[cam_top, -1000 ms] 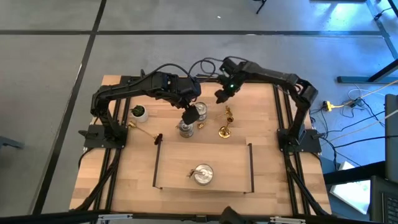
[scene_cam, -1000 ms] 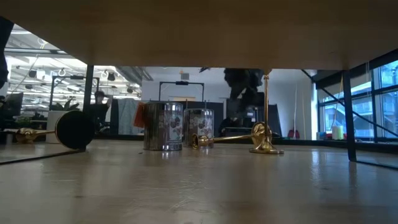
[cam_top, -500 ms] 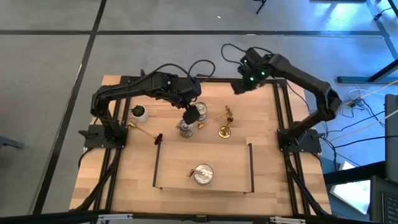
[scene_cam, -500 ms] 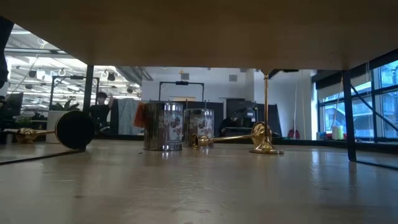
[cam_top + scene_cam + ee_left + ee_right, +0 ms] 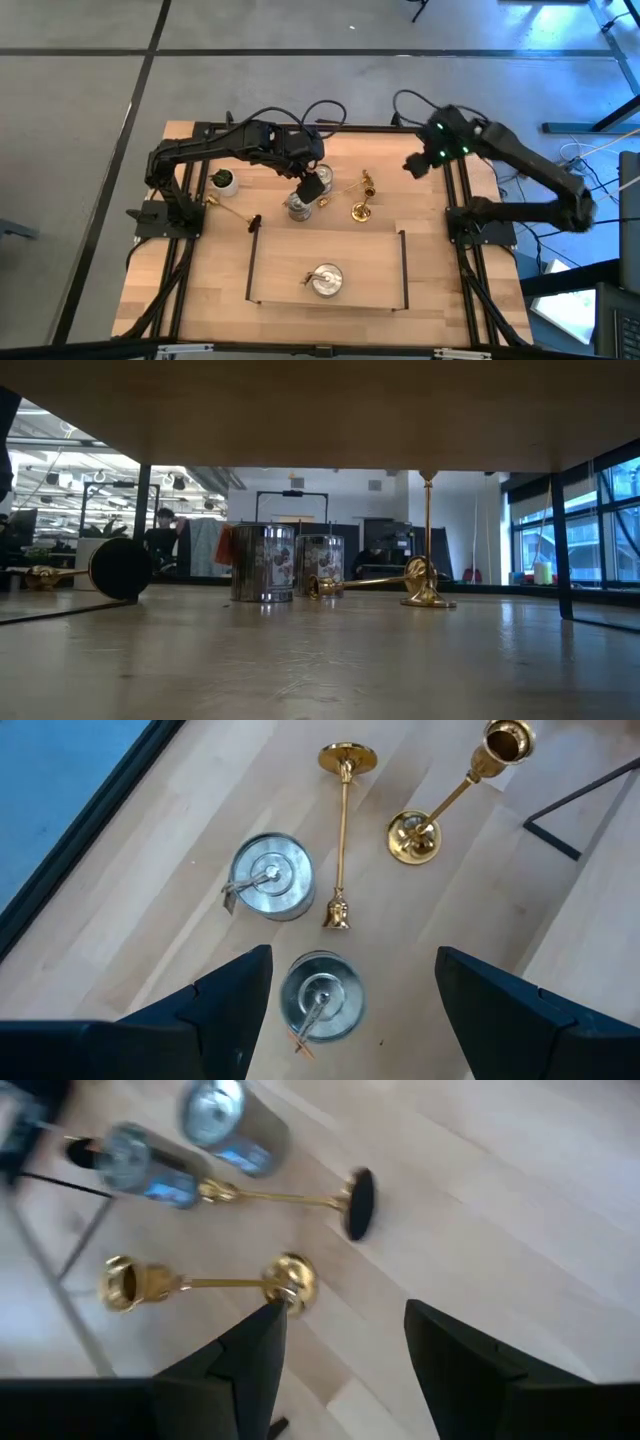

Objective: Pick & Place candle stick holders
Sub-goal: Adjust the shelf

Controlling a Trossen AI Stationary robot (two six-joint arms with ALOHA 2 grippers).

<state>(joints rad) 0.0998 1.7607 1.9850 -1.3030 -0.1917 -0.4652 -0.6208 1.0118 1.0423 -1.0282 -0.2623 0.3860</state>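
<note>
Two squat silver holders stand upright on the table; one (image 5: 320, 1008) lies below and between my left gripper's open fingers, the other (image 5: 268, 890) just beyond it. My left gripper (image 5: 310, 185) hovers over them, touching nothing. One gold holder (image 5: 361, 210) stands on its base, and a second (image 5: 367, 183) lies on its side next to it. A third gold one (image 5: 225, 207) lies at the left. A third silver holder (image 5: 324, 280) stands on the raised wooden shelf. My right gripper (image 5: 418, 163) is open and empty, high near the table's right edge.
A small green plant in a white pot (image 5: 223, 180) stands at the far left. The raised wooden shelf on black legs takes up the near middle of the table. Bare wood lies to the right of the gold holders (image 5: 200, 1285).
My right gripper has swung from the table's far middle toward the right edge, away from the gold holders, and has left the low view. The holders have stayed where they were.
</note>
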